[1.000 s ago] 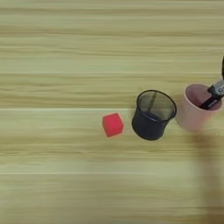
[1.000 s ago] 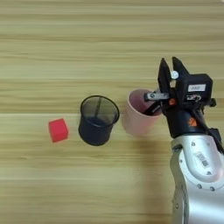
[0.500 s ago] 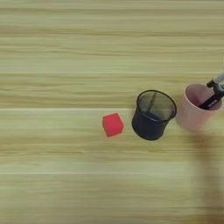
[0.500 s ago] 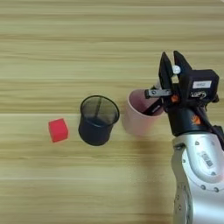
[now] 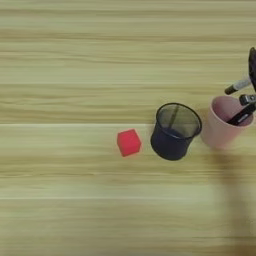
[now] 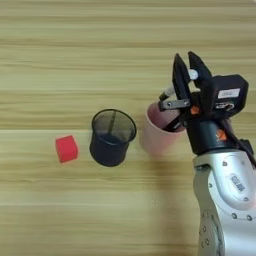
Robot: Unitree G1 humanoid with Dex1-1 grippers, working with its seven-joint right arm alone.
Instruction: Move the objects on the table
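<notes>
A pale pink cup [image 6: 156, 134] stands right of the table's [image 5: 75, 60] middle. A slim black marker [image 5: 240, 116] leans inside it. My right gripper [image 6: 185, 65] hovers just over the cup's far right rim, shut on a dark pen with a white end [image 5: 238, 86]. That pen lies slanted in the air, its dark tip pointing left above the cup's far rim. The silver forearm [image 6: 225, 200] comes up from the bottom right.
A black mesh cup [image 6: 112, 137] stands just left of the pink cup, nearly touching it. A small red cube [image 6: 66, 148] lies further left, apart from both.
The gripper has risen and shifted a little left with the white-ended pen. The pen's tip, which was down inside the pink cup, is now above its rim.
</notes>
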